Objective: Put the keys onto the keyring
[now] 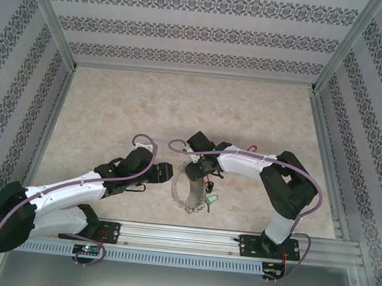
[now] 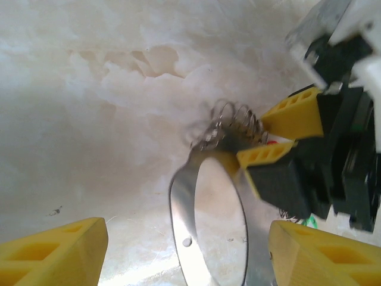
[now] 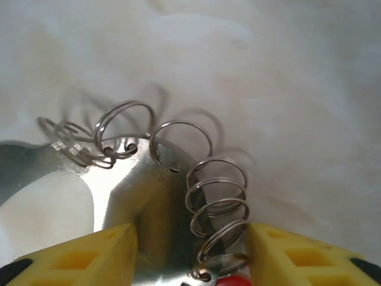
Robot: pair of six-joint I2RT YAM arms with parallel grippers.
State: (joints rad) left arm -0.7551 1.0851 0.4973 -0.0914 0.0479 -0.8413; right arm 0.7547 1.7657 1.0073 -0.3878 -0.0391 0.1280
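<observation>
The keyring [image 1: 174, 190], a flat silvery hoop fringed with small wire rings, lies between the two arms. A green key [image 1: 212, 200] hangs at its near right side. My right gripper [image 1: 201, 166] is at the hoop's far edge. In the right wrist view its yellow fingers [image 3: 77, 256] stand on either side of the keyring's band [image 3: 143, 196] and rings [image 3: 217, 196], part open, with a red key head [image 3: 238, 280] just below. My left gripper [image 2: 189, 226] is open, its fingers [image 2: 53, 250] wide on both sides of the hoop [image 2: 178, 202] without touching it.
A small red piece [image 1: 250, 148] lies on the marbled table [image 1: 113, 107] behind the right forearm. Patterned walls and metal posts [image 1: 50, 15] enclose the table. The arms' base rail [image 1: 181, 236] runs along the near edge.
</observation>
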